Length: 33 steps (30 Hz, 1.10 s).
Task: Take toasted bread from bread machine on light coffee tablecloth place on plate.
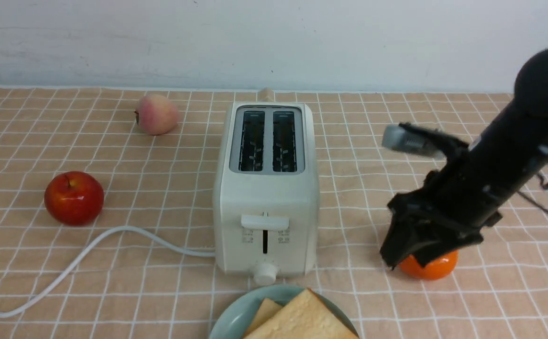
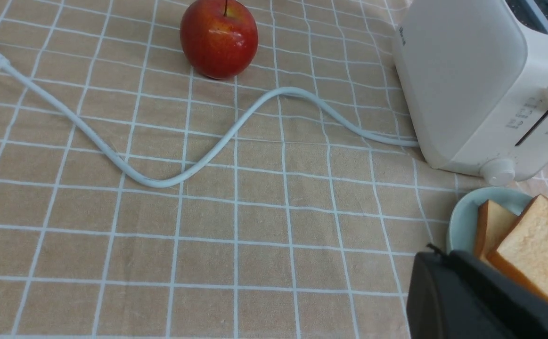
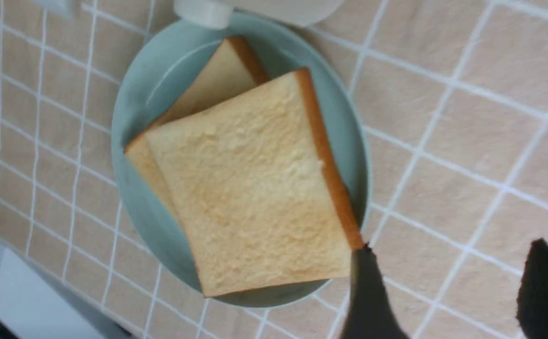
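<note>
Right wrist view, right tool (image 3: 453,268) spread, empty

Pale white wall (image 1: 274,42) filling upper part of front view, running full width behind desk (image 1: 43,89). Paint looking slightly uneven, faint horizontal streaks and few small dark specks showing. Wall meeting desk's far edge in straight line. Desk lying wholly under light coffee tablecloth (image 1: 490,306) in front view. Light falling soft and even, shadows lying short and faint. Right wrist view: pale grey strip (image 3: 33,301) showing past cloth's edge; desk or floor, cannot tell.
</note>
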{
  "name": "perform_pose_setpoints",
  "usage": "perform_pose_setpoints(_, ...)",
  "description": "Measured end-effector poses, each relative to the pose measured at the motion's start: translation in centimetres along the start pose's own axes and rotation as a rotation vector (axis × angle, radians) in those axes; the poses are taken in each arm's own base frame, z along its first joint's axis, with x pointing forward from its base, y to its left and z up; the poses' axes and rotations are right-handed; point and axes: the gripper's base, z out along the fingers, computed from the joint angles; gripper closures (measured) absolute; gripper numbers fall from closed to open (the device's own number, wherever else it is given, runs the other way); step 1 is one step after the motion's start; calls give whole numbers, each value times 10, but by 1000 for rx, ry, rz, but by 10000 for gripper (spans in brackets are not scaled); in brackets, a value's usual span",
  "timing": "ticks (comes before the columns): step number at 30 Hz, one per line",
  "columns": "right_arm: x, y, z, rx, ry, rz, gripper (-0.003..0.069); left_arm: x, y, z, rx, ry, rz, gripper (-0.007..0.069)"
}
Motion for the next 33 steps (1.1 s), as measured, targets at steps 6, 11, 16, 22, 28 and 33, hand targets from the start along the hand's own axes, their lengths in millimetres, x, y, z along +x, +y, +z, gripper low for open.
perform_pose_setpoints(6, 30, 36, -85, 80, -228, -119, 589, 0, 0, 3, 11, -22, 1, 638)
perform_pose_setpoints(11, 89, 66, -160, 174, -537, -220, 677, 0, -1, 10, 29, -58, 2, 638)
perform_pose_setpoints(16, 150, 76, -191, 240, -826, -284, 676, 2, -1, 18, 45, -91, 4, 638)
perform_pose_setpoints(22, 227, 56, -166, 307, -1127, -325, 673, 5, -2, 28, 81, -127, -8, 638)
perform_pose_setpoints(28, 279, 14, -90, 321, -1377, -332, 667, 5, -5, 32, 123, -161, -32, 638)
perform_pose_setpoints(33, 284, -5, -56, 259, -1487, -266, 667, 3, -6, 32, 141, -186, -40, 638)
